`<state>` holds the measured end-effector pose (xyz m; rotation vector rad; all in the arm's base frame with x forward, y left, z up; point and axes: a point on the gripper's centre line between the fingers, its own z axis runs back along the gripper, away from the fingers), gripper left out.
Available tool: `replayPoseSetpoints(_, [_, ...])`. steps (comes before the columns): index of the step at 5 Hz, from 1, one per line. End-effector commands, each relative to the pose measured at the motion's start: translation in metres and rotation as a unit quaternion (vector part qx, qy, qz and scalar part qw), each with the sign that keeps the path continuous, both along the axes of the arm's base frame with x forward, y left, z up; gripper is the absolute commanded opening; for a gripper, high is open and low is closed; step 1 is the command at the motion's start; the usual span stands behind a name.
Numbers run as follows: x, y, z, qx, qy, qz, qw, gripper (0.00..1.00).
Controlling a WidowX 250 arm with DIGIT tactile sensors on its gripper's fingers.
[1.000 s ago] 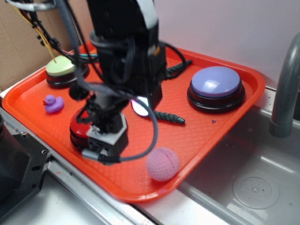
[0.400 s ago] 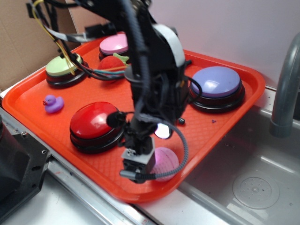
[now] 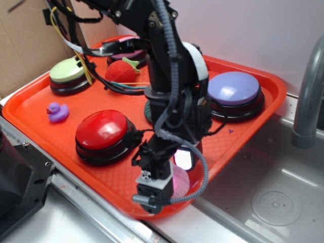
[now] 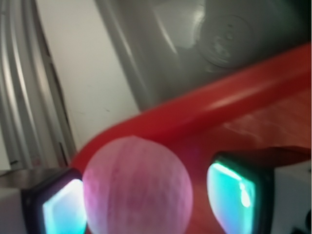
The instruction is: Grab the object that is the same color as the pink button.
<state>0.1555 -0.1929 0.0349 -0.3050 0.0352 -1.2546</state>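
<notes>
The object, a small light-pink dimpled ball (image 4: 136, 187), rests on the orange tray (image 3: 45, 136) by its front corner. In the exterior view about half of the ball (image 3: 180, 182) peeks out behind the gripper (image 3: 154, 191). In the wrist view the gripper (image 4: 146, 200) straddles the ball and stands open. The left pad (image 4: 61, 209) is at the ball's side, and the right pad (image 4: 231, 192) stands a gap away. The pink button (image 3: 129, 52) sits at the tray's back, mostly hidden under the arm.
On the tray stand a red button (image 3: 101, 132), a lavender-blue button (image 3: 234, 90), a green button (image 3: 68, 71), a red plush strawberry (image 3: 121, 71) and a purple duck (image 3: 56, 111). A metal sink (image 3: 268, 197) and faucet (image 3: 306, 101) lie right of the tray's edge.
The arm swung from over the red button to the tray's front corner and came down, so its fingers now flank the pink ball. The ball has not moved.
</notes>
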Motion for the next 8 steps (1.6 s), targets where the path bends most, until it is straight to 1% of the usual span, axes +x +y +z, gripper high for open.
replayPoseSetpoints(1, [-0.014, 0.006, -0.003, -0.016, -0.001, 0.019, 1.000, 0.00])
replayPoseSetpoints(2, [-0.018, 0.009, -0.002, 0.011, -0.002, 0.039, 0.999, 0.00])
replayPoseSetpoints(3, [-0.016, 0.020, 0.023, 0.053, -0.012, 0.119, 0.991, 0.00])
replayPoseSetpoints(4, [-0.013, 0.035, 0.067, 0.079, -0.039, 0.188, 0.978, 0.00])
replayPoseSetpoints(5, [-0.008, 0.065, 0.115, 0.126, -0.089, 0.286, 0.946, 0.00])
replayPoseSetpoints(6, [-0.003, 0.091, 0.156, 0.164, -0.103, 0.400, 0.896, 0.00])
replayPoseSetpoints(7, [-0.009, 0.118, 0.195, 0.166, -0.126, 0.515, 0.832, 0.00])
replayPoseSetpoints(8, [-0.012, 0.136, 0.202, 0.162, -0.137, 0.620, 0.755, 0.00])
